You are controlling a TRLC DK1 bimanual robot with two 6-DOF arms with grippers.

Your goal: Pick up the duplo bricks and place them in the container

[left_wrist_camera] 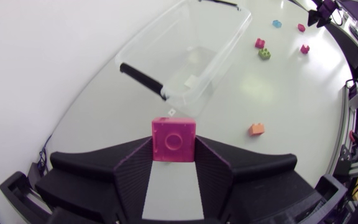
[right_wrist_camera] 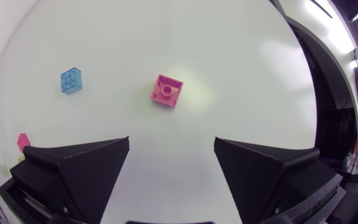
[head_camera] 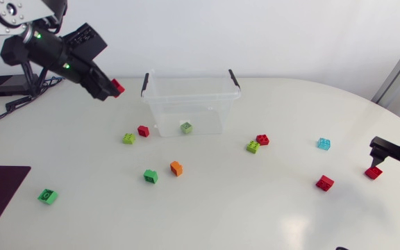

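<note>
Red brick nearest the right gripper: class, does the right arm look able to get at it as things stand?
Probably yes. The red brick lies just ahead of the open right gripper, nothing between them; the blue brick sits well aside.

Container (head_camera: pixel 189 97) clear glossy plastic; bricks (head_camera: pixel 176 168) smooth plastic; table (head_camera: pixel 255 208) smooth, slightly glossy white.
</note>
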